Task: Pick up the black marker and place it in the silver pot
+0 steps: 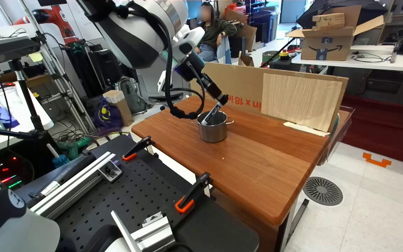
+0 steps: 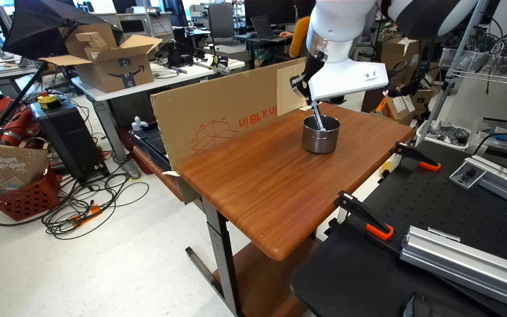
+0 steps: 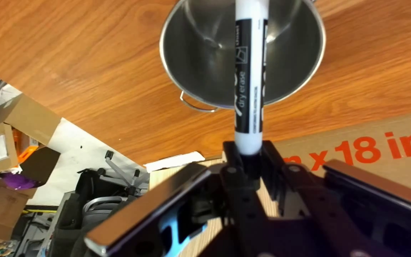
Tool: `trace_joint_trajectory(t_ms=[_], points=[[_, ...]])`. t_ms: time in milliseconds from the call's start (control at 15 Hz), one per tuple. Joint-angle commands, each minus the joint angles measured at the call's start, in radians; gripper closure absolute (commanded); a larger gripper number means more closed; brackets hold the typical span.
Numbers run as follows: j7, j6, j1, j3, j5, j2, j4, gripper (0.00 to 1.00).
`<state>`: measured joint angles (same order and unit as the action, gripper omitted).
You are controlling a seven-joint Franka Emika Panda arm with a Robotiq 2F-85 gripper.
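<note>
The black marker, a dry-erase pen with a black-and-white label, is tilted in my gripper; it shows in both exterior views (image 1: pixel 212 112) (image 2: pixel 317 116) and in the wrist view (image 3: pixel 250 71). The silver pot (image 1: pixel 213 133) stands upright on the wooden table, also in an exterior view (image 2: pixel 319 141) and the wrist view (image 3: pixel 194 67). My gripper (image 3: pixel 251 151) is shut on the marker's dark end, above the pot (image 1: pixel 224 99) (image 2: pixel 312 103). The marker's lower part reaches down into the pot's opening. I cannot tell whether it touches the pot's wall or floor.
The brown table (image 1: pixel 257 175) carries an upright cardboard sheet (image 1: pixel 236 82) along its back edge, with a light wood panel (image 1: pixel 301 101) on it. A black perforated board (image 1: pixel 135 196) with orange-and-black clamps (image 1: pixel 192 194) and metal rails (image 1: pixel 72 185) adjoins the table's front.
</note>
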<state>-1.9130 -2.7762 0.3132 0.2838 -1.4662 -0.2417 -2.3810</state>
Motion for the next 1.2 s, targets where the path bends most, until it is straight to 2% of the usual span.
trace_joint_trajectory(t_ms=[0,267,333,400,467,600,933,1133], points=[[-0.034,-0.002,0.003,0.003,-0.033,-0.032,0.026,0.95],[-0.021,0.006,0.005,-0.001,-0.018,-0.068,0.044,0.95],[-0.021,0.005,0.005,-0.001,-0.015,-0.076,0.049,0.83],[-0.018,0.004,0.005,-0.002,-0.01,-0.083,0.051,0.56],[-0.017,0.003,0.005,-0.002,-0.01,-0.089,0.055,0.54],[-0.017,0.004,0.005,-0.002,-0.009,-0.095,0.06,0.42],[-0.02,0.005,0.008,-0.002,-0.013,-0.092,0.066,0.03],[-0.024,0.0,0.009,-0.001,-0.019,-0.076,0.059,0.0]])
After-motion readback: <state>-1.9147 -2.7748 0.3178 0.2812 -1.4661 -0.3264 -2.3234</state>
